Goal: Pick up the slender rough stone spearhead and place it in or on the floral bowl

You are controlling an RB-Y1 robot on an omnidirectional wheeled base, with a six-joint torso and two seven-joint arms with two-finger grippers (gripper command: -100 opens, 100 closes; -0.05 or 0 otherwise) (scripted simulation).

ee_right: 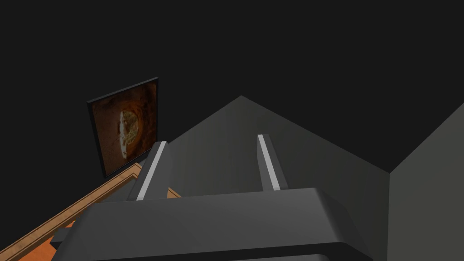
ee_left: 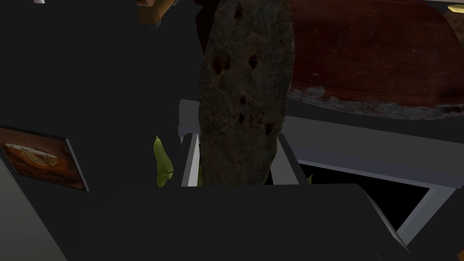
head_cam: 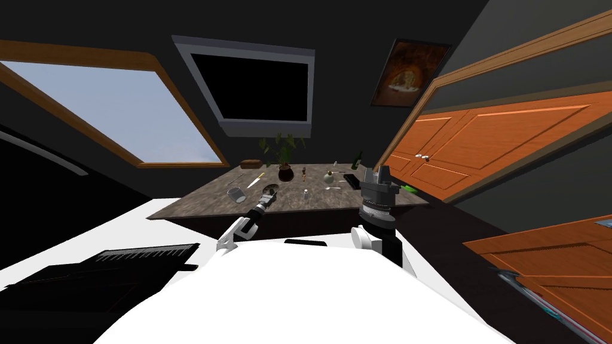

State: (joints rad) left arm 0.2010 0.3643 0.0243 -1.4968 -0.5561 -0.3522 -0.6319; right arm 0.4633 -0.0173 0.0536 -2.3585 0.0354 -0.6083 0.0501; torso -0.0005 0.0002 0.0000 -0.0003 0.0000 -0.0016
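Spearhead [ee_left: 247, 81], a long, pitted grey-brown stone, is clamped between the two fingers of the left gripper [ee_left: 235, 145]. Most of its length juts out past the fingertips. In the head view the left gripper [head_cam: 267, 198] hangs over the near part of the stone-patterned table [head_cam: 334, 200], right by the small floral bowl [head_cam: 272, 188]. I cannot tell whether it is over the bowl or just short of it.

The main hazard I see is the grip itself. The thin blades pinch a rough, uneven stone near one end, so the overhanging weight could make it pivot or slide out during a tilt or a quick move.

The second risk is the tip. A dark red-brown rounded vessel [ee_left: 371, 59], the floral bowl [head_cam: 285, 174], looms just beside the stone, with a green leaf [ee_left: 162, 163] close to the fingers. Pushing forward could knock the bowl or snag the plant [head_cam: 281, 149].

The bowl looks small against such a long piece. Released off-centre or from height, the stone might tip the bowl or roll off onto the table, and the drinking glass [head_cam: 236, 194] nearby could be struck.

The right gripper [ee_right: 211, 140] is spread open and holds nothing. It is raised at the table's right side [head_cam: 374, 176], well apart from the work.
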